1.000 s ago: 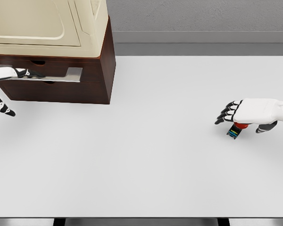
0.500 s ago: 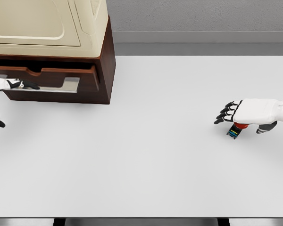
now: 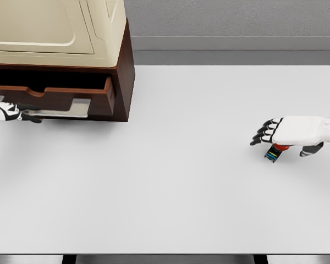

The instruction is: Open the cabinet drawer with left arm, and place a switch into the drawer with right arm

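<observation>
Drawer (image 3: 55, 98) sticks out of the brown cabinet (image 3: 124, 71) at the far left of the white surface (image 3: 165, 181), a dark gap showing above its front. A cream appliance (image 3: 55, 27) sits on top of the cabinet. Left hand (image 3: 14, 111) comes in at the left edge, low at the drawer front, dark fingertips (image 3: 34, 120) at the grey handle plate (image 3: 71, 110). Part of that hand is cut off by the edge, but its fingers are on the handle, pulling the drawer open. One more dark fingertip shows lower down at the left edge.

Switch (image 3: 274, 152) lies on the surface at the right, well apart from the cabinet. It is small and dark with a red top and coloured stripes on its near end. Right hand (image 3: 289, 132) hovers directly over it, palm down, arm entering from the right edge. Its fingers (image 3: 264, 132) are stretched out toward the left, slightly spread, not wrapped around the switch. The thumb hangs down just right of the switch. Can't tell if the palm touches the red top. Grey wall runs behind the surface.
</observation>
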